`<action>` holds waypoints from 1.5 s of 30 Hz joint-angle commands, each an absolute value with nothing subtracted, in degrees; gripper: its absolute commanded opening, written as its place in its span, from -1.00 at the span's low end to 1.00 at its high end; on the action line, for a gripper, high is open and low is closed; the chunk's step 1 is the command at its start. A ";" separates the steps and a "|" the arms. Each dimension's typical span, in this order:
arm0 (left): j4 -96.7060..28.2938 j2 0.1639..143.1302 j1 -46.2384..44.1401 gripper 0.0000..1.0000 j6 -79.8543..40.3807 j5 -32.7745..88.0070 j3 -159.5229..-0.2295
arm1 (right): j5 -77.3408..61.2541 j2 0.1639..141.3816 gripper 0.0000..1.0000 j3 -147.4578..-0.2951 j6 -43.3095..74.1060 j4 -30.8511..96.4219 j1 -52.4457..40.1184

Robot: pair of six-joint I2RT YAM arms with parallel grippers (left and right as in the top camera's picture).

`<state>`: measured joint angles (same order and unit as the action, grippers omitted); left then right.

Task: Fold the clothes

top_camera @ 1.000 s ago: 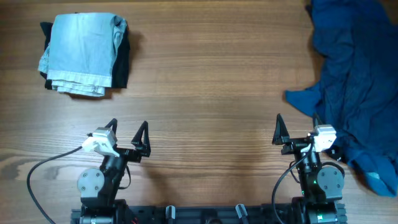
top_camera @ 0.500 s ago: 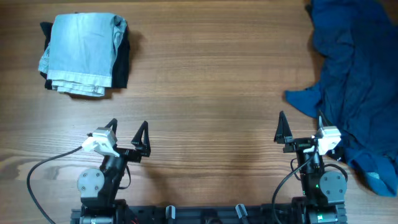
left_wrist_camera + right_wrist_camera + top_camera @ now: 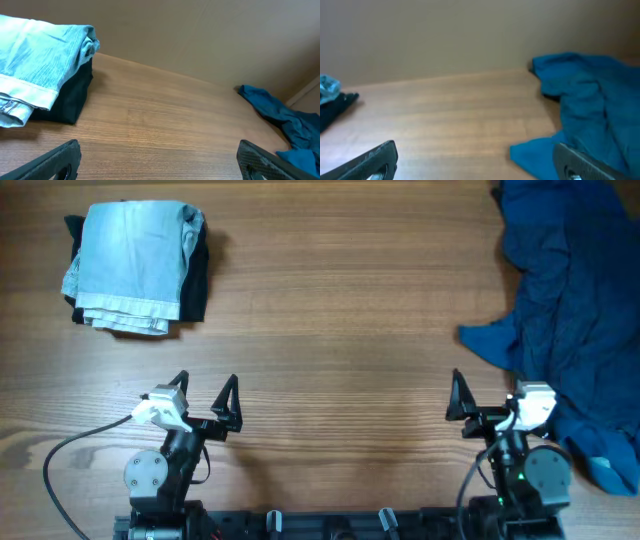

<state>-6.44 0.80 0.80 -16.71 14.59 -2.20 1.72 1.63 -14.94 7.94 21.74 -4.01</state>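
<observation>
A robotics lab bench: the left arm (image 3: 165, 455) and right arm (image 3: 522, 472) are fixed to a black rail (image 3: 330, 525) at the edge of a wood-grain counter (image 3: 340, 300). A dark cable (image 3: 60, 450) loops loose, clothes (image 3: 580, 310) lie there, and a bare beige wall (image 3: 175, 30) stands behind.

Wood-look table (image 3: 330, 310), plain beige wall (image 3: 200, 30) behind.
Tabletop: mid-brown w/ darker streaks, grain running L–R in the overhead view, matte finish. Light is soft & even across the whole top; shadows are faint, edges blurred. In both wrist views the wall rises straight from the table's far edge: flat, tan-beige, unpatterned, a bit greyer than the wood. Left wrist view: a faint slanted seam line near the top of the wall, and a paler strip (image 3: 304, 92) at far right where wall meets table.
</observation>
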 commanded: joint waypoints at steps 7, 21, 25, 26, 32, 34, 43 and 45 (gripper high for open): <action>-6.46 0.49 0.47 1.00 -17.17 14.04 -1.87 | 7.49 36.75 1.00 -50.02 17.12 40.64 -3.68; -3.92 2.44 0.49 1.00 -17.26 14.46 -5.74 | 4.95 68.84 0.82 -67.46 20.99 53.60 15.49; -5.85 14.72 0.47 0.99 -17.43 14.26 -14.74 | 4.95 77.67 0.68 -67.44 21.02 55.16 24.51; -6.26 18.87 0.47 0.99 -17.43 14.26 -16.80 | 4.95 80.03 0.65 -67.44 21.15 55.16 25.98; -5.72 44.18 0.47 0.99 -17.41 18.63 -24.62 | 6.02 89.52 0.59 -67.37 21.15 55.13 29.76; -5.54 45.01 0.47 1.00 -17.41 18.61 -24.62 | 6.02 89.69 0.60 -67.22 21.15 54.39 30.26; -6.42 46.19 0.47 0.99 -18.09 19.16 -24.60 | 4.03 90.78 -0.04 -58.15 20.97 43.92 30.24; -5.52 46.50 0.47 0.99 -21.65 19.09 -24.60 | 4.05 91.11 -0.28 -55.99 21.02 42.11 30.24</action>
